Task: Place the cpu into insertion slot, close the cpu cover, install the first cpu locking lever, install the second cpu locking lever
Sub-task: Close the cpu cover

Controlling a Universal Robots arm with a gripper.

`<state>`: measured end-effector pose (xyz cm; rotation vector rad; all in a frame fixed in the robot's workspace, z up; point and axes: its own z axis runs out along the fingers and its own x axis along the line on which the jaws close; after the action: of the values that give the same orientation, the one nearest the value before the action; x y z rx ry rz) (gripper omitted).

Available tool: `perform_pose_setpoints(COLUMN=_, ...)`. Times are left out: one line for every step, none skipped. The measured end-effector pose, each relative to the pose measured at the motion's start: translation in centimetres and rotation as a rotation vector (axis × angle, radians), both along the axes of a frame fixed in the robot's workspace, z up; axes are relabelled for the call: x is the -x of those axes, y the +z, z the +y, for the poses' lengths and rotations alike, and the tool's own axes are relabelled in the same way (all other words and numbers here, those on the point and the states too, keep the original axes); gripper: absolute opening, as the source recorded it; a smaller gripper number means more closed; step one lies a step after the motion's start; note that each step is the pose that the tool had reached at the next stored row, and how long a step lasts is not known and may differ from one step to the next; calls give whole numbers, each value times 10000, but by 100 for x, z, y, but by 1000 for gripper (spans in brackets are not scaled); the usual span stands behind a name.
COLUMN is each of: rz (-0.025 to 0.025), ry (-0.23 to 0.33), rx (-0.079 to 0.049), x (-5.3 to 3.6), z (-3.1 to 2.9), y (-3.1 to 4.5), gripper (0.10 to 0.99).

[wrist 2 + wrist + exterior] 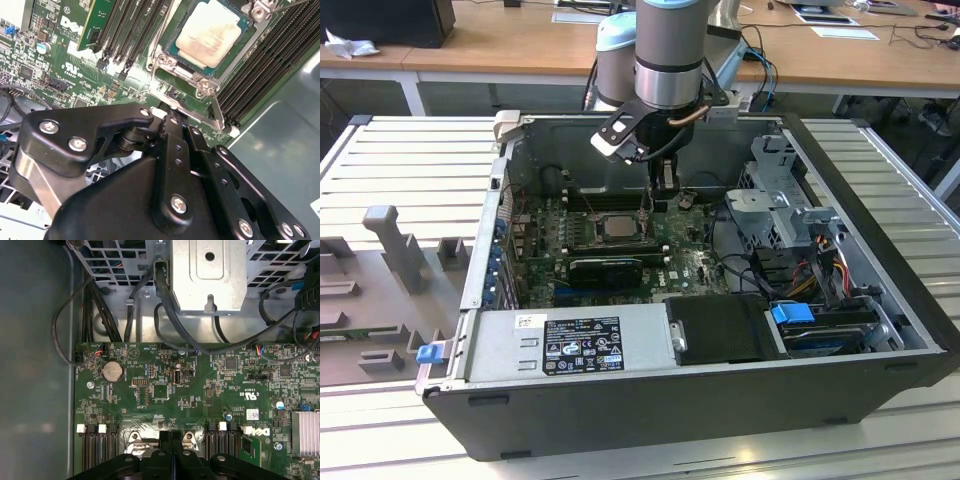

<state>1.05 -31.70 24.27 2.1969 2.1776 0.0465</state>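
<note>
Step 1 looks done. The cpu [207, 32] lies flat in the slot [582, 238], mid-board in the open case [650, 400] on the bench [410, 160], toward the case's far wall, with the drive cage [775, 195] off to the exterior view's right.

Step 2 is not done yet. In the second wrist view the cover [187, 72] stands raised beside the chip and does not lie down over its edges.

The 2 levers do not look latched yet. One thin lever [216, 107] runs along the near side of the socket with its end free, and in the exterior view a thin rod stands up beside the socket.

The gripper [172, 120] hangs at the free edge of the raised cover, on the socket side to the exterior view's right. In the first wrist view its fingers [164, 440] are pressed together. I cannot tell whether they pinch the cover or only sit next to it.

The cpu's top is pale silver-grey with brownish smudges, square, with rounded corners and a teal border.
</note>
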Motion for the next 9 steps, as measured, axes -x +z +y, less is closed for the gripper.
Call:
perform_pose_setpoints(rz=0, ry=0, rx=0, x=4, z=0, y=0, gripper=106)
perform_pose_setpoints(rz=0, ry=0, rx=0, x=11, z=0, y=-1, gripper=106)
perform_pose_setpoints(rz=1, ry=0, rx=1, x=16, z=0, y=-1, gripper=106)
perform_pose_setpoints(rz=0, ry=1, rx=0, x=21, z=0, y=-1, gripper=106)
perform_pose_setpoints(rz=0, ry=0, rx=0, x=25, z=0, y=-2, gripper=106)
perform_pose_setpoints(rz=0, ry=1, rx=0, x=27, z=0, y=-2, gripper=106)
perform_pose_setpoints(rz=0, ry=1, rx=0, x=29, z=0, y=-3, gripper=106)
perform_pose_setpoints(rz=0, ry=2, rx=0, x=29, z=0, y=-3, gripper=106)
perform_pose_setpoints(rz=0, ry=1, rx=0, x=31, z=0, y=-4, gripper=106)
